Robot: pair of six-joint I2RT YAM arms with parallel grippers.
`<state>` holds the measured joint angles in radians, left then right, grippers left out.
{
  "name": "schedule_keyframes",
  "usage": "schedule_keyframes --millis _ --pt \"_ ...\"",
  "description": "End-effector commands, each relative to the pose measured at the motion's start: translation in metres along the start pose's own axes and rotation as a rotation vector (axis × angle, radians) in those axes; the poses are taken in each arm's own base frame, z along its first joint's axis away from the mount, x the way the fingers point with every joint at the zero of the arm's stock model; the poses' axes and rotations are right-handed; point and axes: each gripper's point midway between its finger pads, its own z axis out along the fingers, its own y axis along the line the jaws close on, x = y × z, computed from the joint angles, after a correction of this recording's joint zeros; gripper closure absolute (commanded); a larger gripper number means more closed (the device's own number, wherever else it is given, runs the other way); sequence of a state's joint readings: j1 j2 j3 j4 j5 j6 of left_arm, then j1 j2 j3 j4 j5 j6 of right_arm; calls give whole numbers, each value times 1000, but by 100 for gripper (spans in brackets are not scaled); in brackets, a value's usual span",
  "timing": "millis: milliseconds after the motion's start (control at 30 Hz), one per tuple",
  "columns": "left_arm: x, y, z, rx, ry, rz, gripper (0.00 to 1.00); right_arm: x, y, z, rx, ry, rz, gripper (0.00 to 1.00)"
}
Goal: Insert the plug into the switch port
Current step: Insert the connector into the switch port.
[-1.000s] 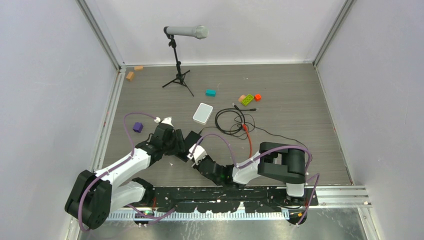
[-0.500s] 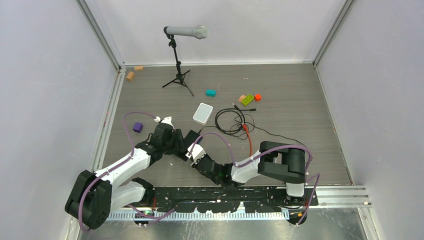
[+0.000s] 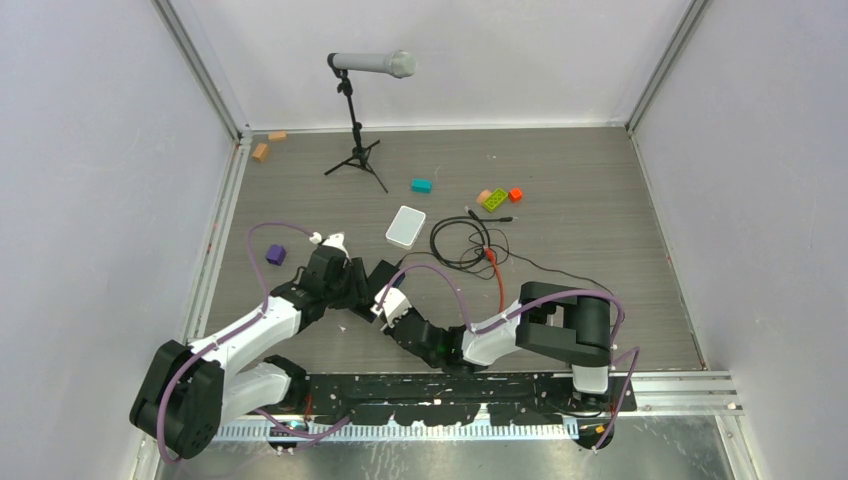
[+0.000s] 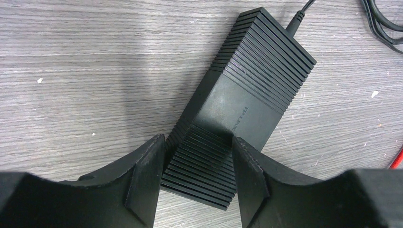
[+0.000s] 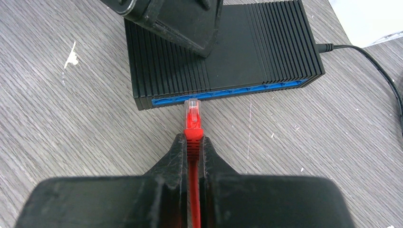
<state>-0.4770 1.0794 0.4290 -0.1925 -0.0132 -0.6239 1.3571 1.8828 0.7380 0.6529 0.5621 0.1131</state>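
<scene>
On the lid of the black switch box (image 4: 256, 80), the left wrist view gives us embossed lettering, too faint for us to read. The left tool (image 4: 197, 145) stands half spread, its fingers (image 4: 147, 175) over the box's near end. Only the right wrist view shows the blue edge with the switch port (image 5: 209, 94), straight ahead of the right tool (image 5: 192, 138), which is pinched narrow on the red cable (image 5: 192, 190). The plug (image 5: 192, 114) juts beyond its tips, clear end at that edge; we cannot tell whether it has entered. Only from above do we see the cable running off across the desk (image 3: 600, 200).
</scene>
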Motion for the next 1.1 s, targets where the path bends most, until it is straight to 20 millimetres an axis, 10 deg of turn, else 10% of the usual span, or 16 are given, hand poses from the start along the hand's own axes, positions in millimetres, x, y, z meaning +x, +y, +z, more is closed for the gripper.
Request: schedule_keyframes --millis 0,1067 --pt "6 -16 -1 85 31 3 46 -49 15 2 -55 -109 91 100" --pt "5 -16 2 79 36 9 47 -65 16 -5 -74 -126 97 100"
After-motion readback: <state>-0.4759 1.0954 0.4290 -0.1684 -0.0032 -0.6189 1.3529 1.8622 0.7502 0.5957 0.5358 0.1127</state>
